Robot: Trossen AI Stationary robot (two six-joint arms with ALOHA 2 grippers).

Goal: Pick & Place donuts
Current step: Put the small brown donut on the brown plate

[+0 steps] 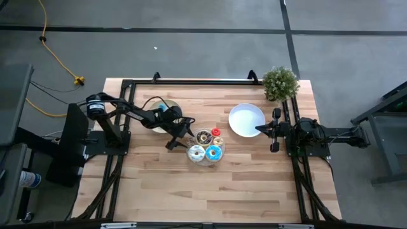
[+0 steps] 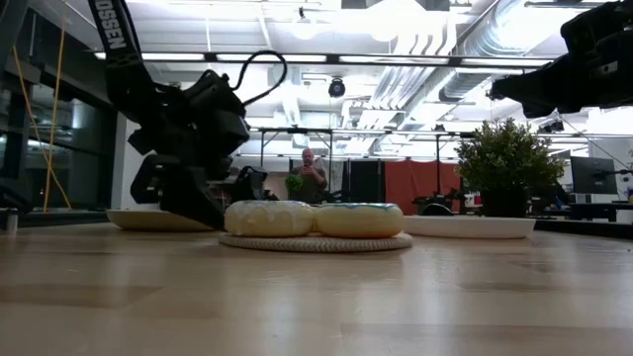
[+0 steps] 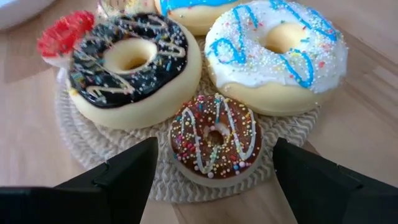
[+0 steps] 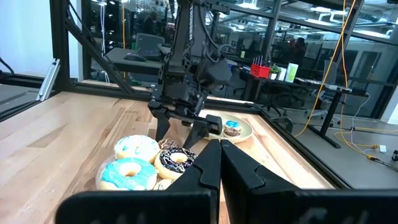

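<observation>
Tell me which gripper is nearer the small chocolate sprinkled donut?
Left. The left gripper straddles the small chocolate donut, fingers open; the right gripper waits shut beside the white plate.

Six donuts crowd one woven mat (image 3: 93, 146): a white-iced one (image 3: 277, 56), a blue-iced one (image 4: 127, 173), a big chocolate one (image 3: 130, 65), a small chocolate one (image 3: 216, 138), a small cream-iced one and a little red one (image 3: 62, 34). Two more donuts sit on a tan plate (image 4: 247, 132). One empty white plate (image 1: 245, 120) and one potted plant (image 1: 280, 83) stand at about two o'clock on the tabletop (image 1: 210, 184).

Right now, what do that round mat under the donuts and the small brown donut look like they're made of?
The mat looks like woven straw or cord: pale, ribbed coils. The small brown donut looks like glossy molded plastic or foam, probably a toy: smooth tan base, shiny brown icing with white zigzags and sprinkles.
</observation>
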